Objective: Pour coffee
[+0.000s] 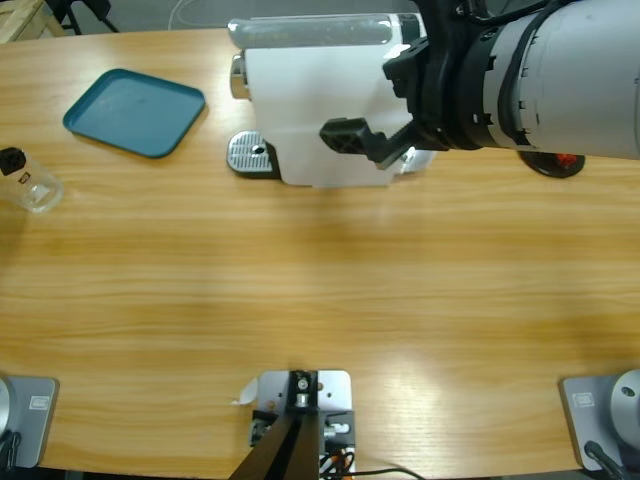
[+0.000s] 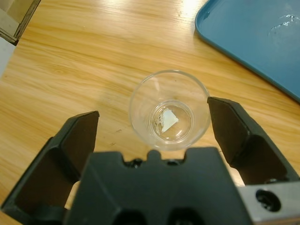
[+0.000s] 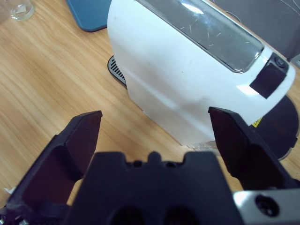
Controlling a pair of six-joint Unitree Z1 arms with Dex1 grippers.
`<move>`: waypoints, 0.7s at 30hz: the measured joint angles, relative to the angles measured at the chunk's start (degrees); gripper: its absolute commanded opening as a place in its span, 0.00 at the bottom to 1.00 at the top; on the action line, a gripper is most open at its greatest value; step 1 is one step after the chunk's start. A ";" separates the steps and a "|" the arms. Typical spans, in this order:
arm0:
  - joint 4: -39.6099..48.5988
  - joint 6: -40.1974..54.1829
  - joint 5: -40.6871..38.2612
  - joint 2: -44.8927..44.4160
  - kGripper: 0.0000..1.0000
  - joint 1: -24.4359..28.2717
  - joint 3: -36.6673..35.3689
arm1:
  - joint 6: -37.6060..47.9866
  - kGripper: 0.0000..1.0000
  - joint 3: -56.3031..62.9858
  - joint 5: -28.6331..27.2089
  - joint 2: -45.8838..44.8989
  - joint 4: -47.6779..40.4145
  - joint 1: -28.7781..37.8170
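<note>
A small clear glass (image 2: pixel 168 110) stands upright on the wood at the table's far left (image 1: pixel 32 187). It holds only a white scrap at its bottom. My left gripper (image 2: pixel 153 117) is open, with one jaw on each side of the glass and neither touching it. The white coffee machine (image 1: pixel 320 110) stands at the back middle, its metal drip grate (image 1: pixel 250 155) facing left with nothing on it. My right gripper (image 1: pixel 375 140) hangs open over the machine's right part. In the right wrist view, the right gripper (image 3: pixel 154 117) frames the machine body (image 3: pixel 173 70).
A teal tray (image 1: pixel 135 110) lies at the back left, between the glass and the machine; the teal tray (image 2: pixel 253 37) is close beyond the glass. A dark round base (image 1: pixel 555 162) sits to the right of the machine under the big silver right arm (image 1: pixel 560 80). Bare wood fills the front.
</note>
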 measured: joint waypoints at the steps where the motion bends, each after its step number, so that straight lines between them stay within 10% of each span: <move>1: -0.36 0.00 0.08 0.17 1.00 0.07 0.00 | 0.00 1.00 -0.06 0.00 0.11 0.00 0.00; 21: -1.02 6.64 -2.32 -10.48 1.00 0.27 0.51 | 0.00 1.00 -0.41 0.00 0.35 0.95 0.01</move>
